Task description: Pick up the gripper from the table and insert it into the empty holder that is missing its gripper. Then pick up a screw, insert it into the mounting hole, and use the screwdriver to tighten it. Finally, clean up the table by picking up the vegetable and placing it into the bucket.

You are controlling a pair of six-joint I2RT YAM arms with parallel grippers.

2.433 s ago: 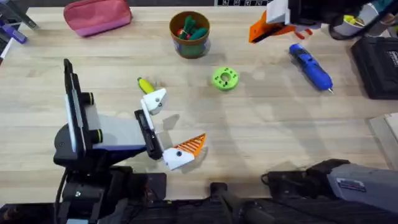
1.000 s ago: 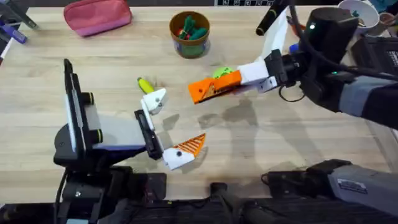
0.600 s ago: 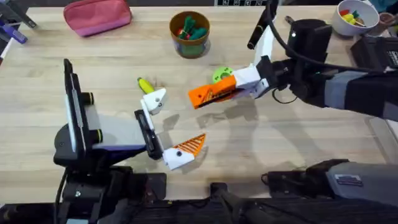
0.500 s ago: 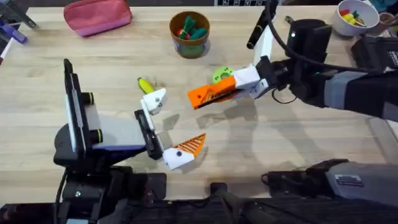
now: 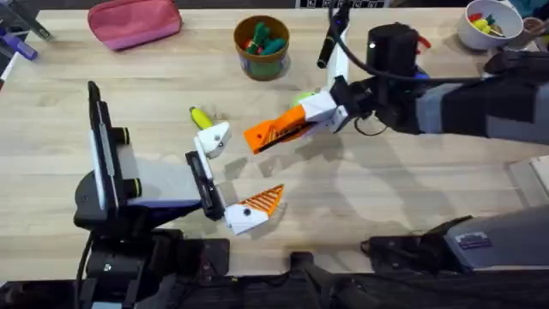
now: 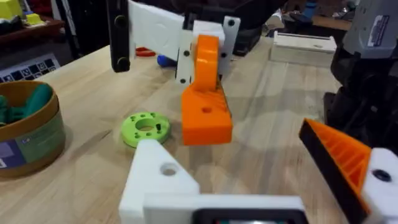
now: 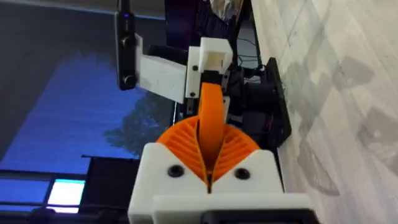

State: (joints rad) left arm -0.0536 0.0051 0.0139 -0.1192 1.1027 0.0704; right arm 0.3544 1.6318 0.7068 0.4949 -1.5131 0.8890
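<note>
The right arm has swung in from the upper right of the overhead frame toward the centre. The right gripper (image 5: 298, 122) is clamped on the gripper (image 5: 260, 137), the loose orange wedge. Half a second ago the wedge hung over the green ring (image 5: 300, 100); now its tip sits further left and lower, near the holder (image 5: 216, 136) but with a clear gap between them. In the right wrist view the wedge (image 7: 211, 115) stands edge-on between the two ribbed orange pads (image 7: 180, 149), pinched firmly.

The left arm has not moved across these frames. The left gripper (image 5: 249, 163) stands wide open left of centre, with the bare white holder as its upper finger and an orange-tipped finger (image 5: 262, 202) below. In the left wrist view the wedge (image 6: 205, 118) hangs above the table beyond the holder (image 6: 163, 180). Its screw hole faces the camera, and the green ring (image 6: 145, 128) lies on the wood beside it.

This looks like the approach for the insertion: the part is carried and nearly there, but not yet seated, and it probably needs lining up with the holder's face before it slides on. The screw steps and the clean-up are untouched. The vegetable (image 5: 200, 117) lies just above the holder, and the bucket (image 5: 262, 62) stands at top centre with toy pieces already inside
</note>
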